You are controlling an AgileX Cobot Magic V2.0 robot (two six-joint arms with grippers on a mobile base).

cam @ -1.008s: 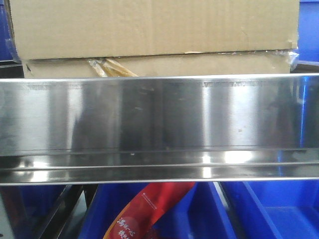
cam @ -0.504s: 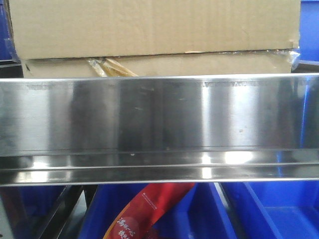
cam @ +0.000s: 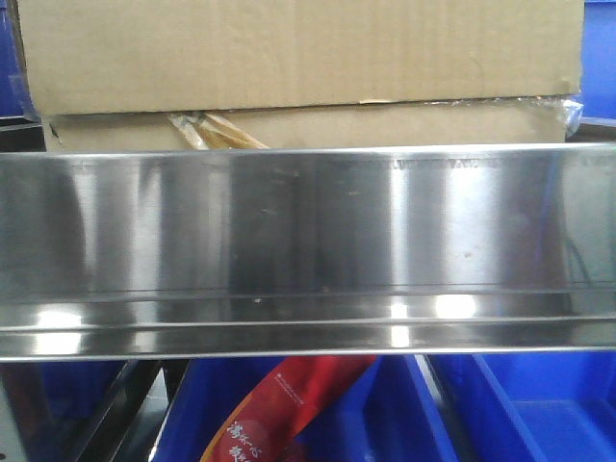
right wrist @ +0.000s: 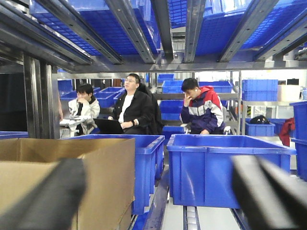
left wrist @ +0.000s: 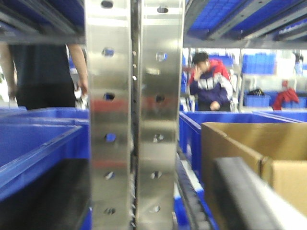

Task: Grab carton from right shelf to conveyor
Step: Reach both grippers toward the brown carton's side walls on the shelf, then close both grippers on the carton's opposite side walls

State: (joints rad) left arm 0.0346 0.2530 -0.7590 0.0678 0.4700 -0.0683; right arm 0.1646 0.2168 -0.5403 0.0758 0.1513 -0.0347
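The carton (cam: 298,58) is a wide brown cardboard box on the right shelf, behind its shiny steel front rail (cam: 308,241), with amber tape (cam: 217,132) at its lower flap. The left wrist view shows the carton's left corner (left wrist: 240,143). My left gripper (left wrist: 144,201) is open, its right finger (left wrist: 249,196) lying in front of that corner and steel uprights (left wrist: 134,120) ahead between the fingers. The right wrist view shows the carton's right end (right wrist: 96,172). My right gripper (right wrist: 158,201) is open, its left finger (right wrist: 48,196) lying in front of the carton. The conveyor is out of view.
Blue bins (right wrist: 225,167) stand on the shelf right of the carton, and another (left wrist: 38,143) stands left of the uprights. More blue bins (cam: 520,414) and a red packet (cam: 279,404) lie below the rail. A rack level of bins (right wrist: 158,28) hangs overhead. People (right wrist: 204,108) sit beyond.
In the front view the rail and carton have drifted slightly down and right, and the reflections on the rail have shifted. Nothing was taken hold of.
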